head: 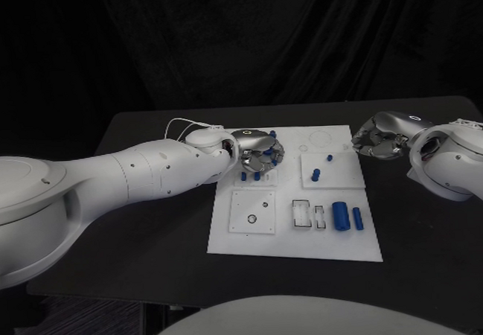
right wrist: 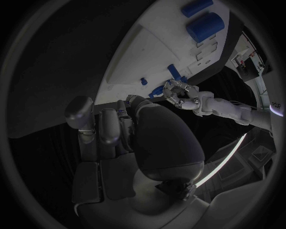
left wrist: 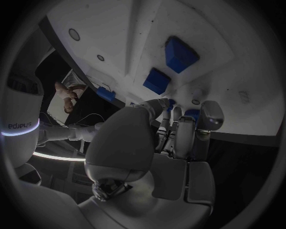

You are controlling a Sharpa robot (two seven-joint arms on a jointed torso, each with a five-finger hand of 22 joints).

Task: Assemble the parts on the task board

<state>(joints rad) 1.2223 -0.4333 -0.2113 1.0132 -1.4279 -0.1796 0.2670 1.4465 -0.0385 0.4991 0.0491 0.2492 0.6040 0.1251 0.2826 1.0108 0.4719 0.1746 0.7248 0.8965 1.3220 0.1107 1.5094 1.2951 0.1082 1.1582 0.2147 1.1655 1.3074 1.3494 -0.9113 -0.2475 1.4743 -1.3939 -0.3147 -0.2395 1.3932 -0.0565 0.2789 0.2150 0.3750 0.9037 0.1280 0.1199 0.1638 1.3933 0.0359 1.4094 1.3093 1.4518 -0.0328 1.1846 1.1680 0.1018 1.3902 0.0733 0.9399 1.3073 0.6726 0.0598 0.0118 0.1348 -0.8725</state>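
At the task board's (head: pixel 293 243) far-left corner, left hand (head: pixel 257 150) curled round small blue parts (head: pixel 256 159), right hand (head: pixel 378 141) off its far-right edge, grip unclear; several parts (head: pixel 340 216) loose near the front edge, assembly seemingly early.

So the right hand (right wrist: pixel 128 126) sits off the edge of the white task board (right wrist: pixel 152 57), fingers curled in, nothing in them. Across the board the left hand (right wrist: pixel 180 93) hovers by a few small blue parts (right wrist: pixel 174 71). Two chunkier blue pieces (right wrist: pixel 205 26) sit farther along.
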